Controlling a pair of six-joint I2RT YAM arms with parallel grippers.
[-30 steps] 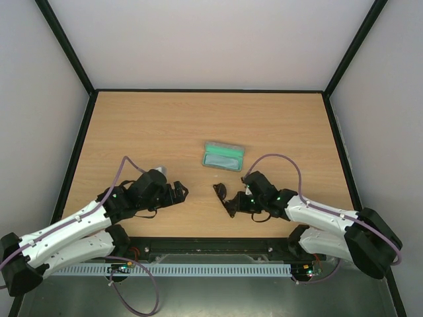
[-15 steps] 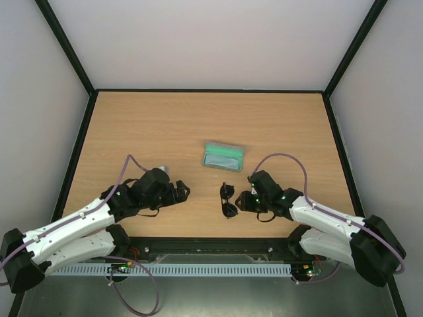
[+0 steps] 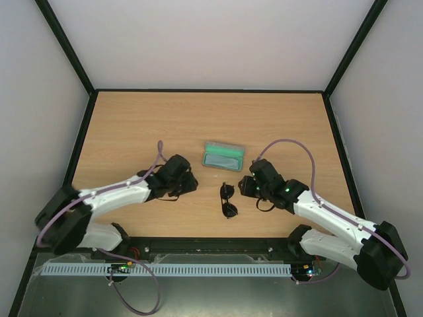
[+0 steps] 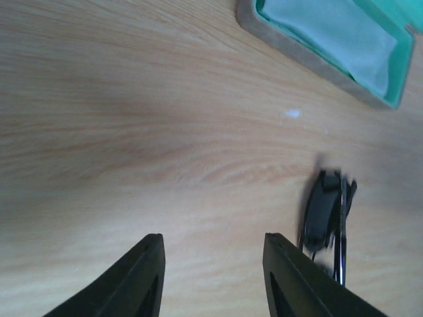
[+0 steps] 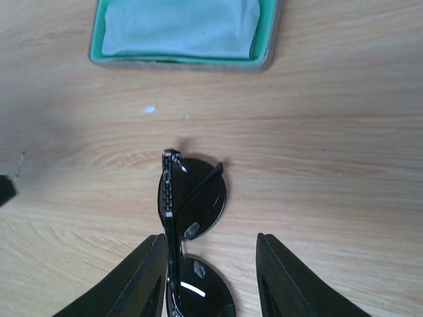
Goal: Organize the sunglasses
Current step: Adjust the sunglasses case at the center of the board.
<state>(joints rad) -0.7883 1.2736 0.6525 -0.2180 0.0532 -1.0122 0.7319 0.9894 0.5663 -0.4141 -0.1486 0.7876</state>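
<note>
The right jaws stand apart and clamp nothing; their two dark fingers [image 5: 147, 277] flank the near end of the sunglasses [image 5: 193, 198]. The frame runs right alongside the finger on the left of the wrist view, and whether they touch cannot be told. The sunglasses are a small black pair with dark, rounded, glossy lenses and thin black arms folded across them. They lie flat on the tabletop [image 5: 344, 132], one lens between the fingers and the other just past their tips, pointing toward the case [image 5: 271, 36]. The case sits a little farther out, well apart from the sunglasses. It is a grey rectangle lined in green, lid open, with a pale blue-grey cloth [image 5: 178, 26] lying inside. The left jaws also stand apart, with only bare wood between their fingers [image 4: 145, 277]. From that wrist the sunglasses show off to one side, near but not touching. In the top view the sunglasses lie between the two arms, closer to the right one. Broad wood stretches from the case to the black rim at the far edge and out to both side rims, where pale walls rise.
</note>
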